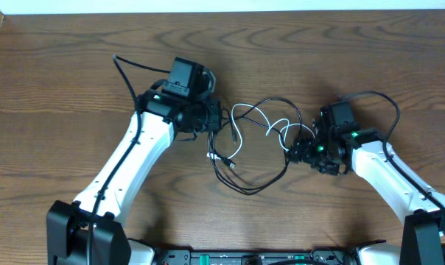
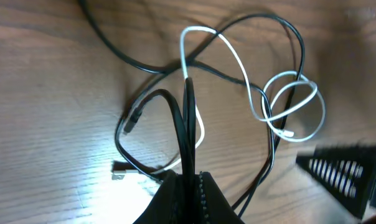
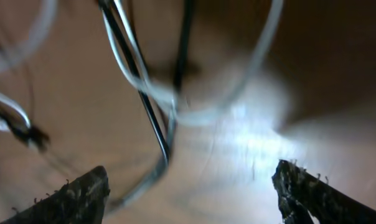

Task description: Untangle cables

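Tangled cables, long axis left-right

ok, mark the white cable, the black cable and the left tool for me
white cable [image 2: 199,28], left wrist view, top bend of its loop.
black cable [image 2: 189,124], left wrist view, strands rising out of the tool.
left tool [image 2: 191,186], left wrist view, closed fingertips pinching the black cable.

A dark brown wooden table with visible grain meets a pale strip along its top edge.
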